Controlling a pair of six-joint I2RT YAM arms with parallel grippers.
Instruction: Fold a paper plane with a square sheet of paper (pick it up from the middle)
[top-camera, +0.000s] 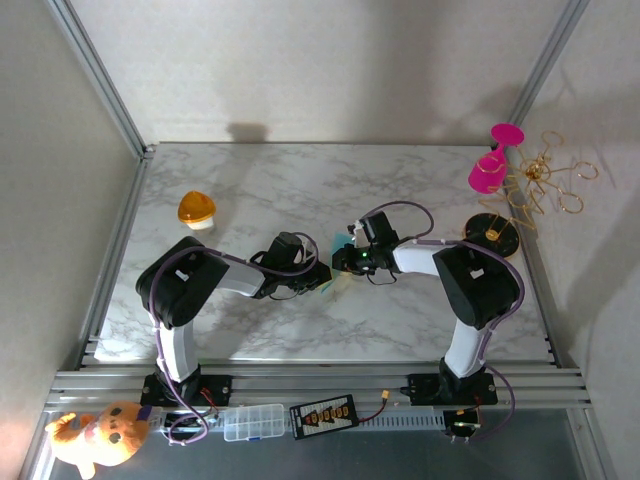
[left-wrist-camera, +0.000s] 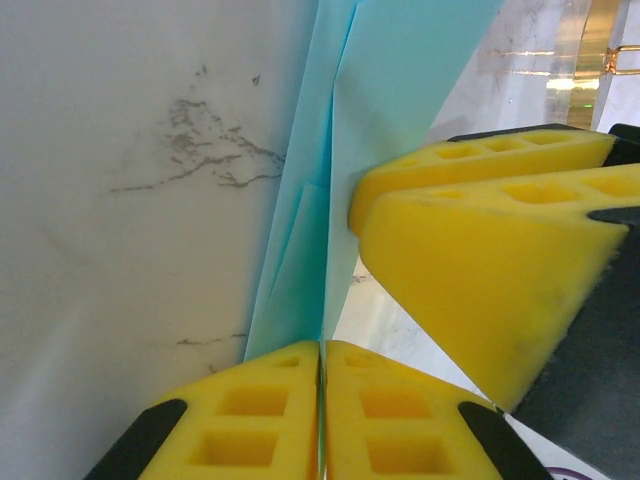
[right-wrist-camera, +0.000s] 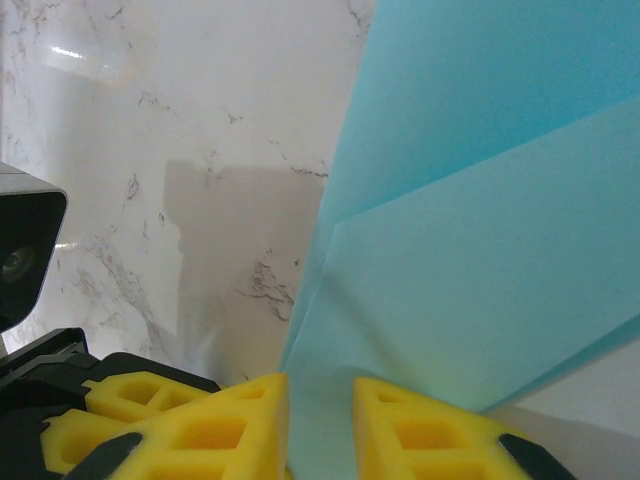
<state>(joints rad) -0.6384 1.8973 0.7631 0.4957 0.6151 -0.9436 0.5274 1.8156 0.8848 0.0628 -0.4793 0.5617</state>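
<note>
An orange dome (top-camera: 197, 209) sits on the left of the marble table (top-camera: 400, 170). By its right edge are a pink cup (top-camera: 492, 165), gold wire shapes (top-camera: 545, 185) and a black disc (top-camera: 491, 232).

**My two arms, seen from overhead and from the wrists.** Left arm (top-camera: 185, 285) and right arm (top-camera: 475, 285): each has a bulky black shoulder housing above a white lower link, then a white forearm ending in a black wrist. A purple cable (top-camera: 157, 320) loops along each arm. I read the black base plates (top-camera: 185, 385) toward six o'clock. Left gripper (left-wrist-camera: 320, 400) and right gripper (right-wrist-camera: 320, 420): bright yellow wedge-shaped fingers (left-wrist-camera: 290, 420), moulded with square pockets and backed by black mounts. At nine o'clock in my right wrist view is a black-faced, pale-topped camera housing (right-wrist-camera: 25, 250).
</note>
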